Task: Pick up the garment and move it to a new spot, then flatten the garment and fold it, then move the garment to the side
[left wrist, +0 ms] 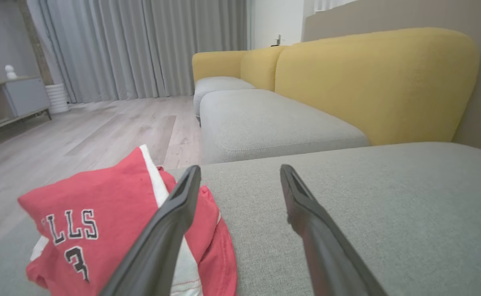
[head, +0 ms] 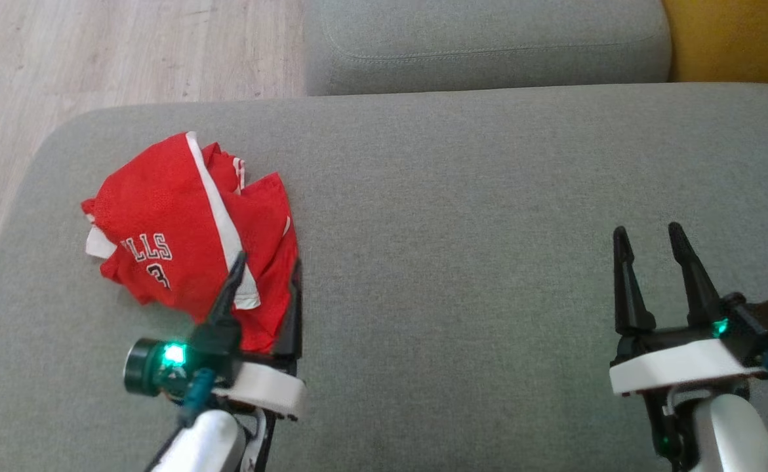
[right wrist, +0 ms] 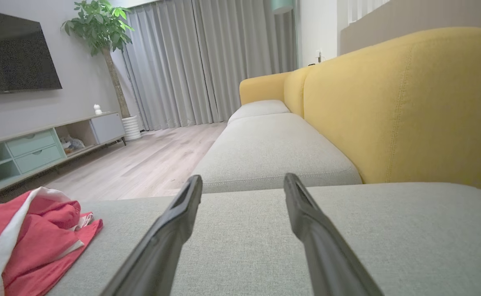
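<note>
The red jersey (head: 187,229) is found crumpled at the left end of the grey sofa seat (head: 475,196), its right edge straddled by the wide-spread, empty left gripper (head: 267,265); the right gripper (head: 648,231), equally wide and empty, is held well apart. The cloth is judged light, soft and limp, best pinched at a bunched fold near that edge.

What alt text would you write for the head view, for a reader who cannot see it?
A crumpled red jersey with white trim lies at the left of a grey sofa cushion, with the open left gripper at its near edge. The open right gripper is over bare cushion to the right; wood floor shows upper left.
</note>
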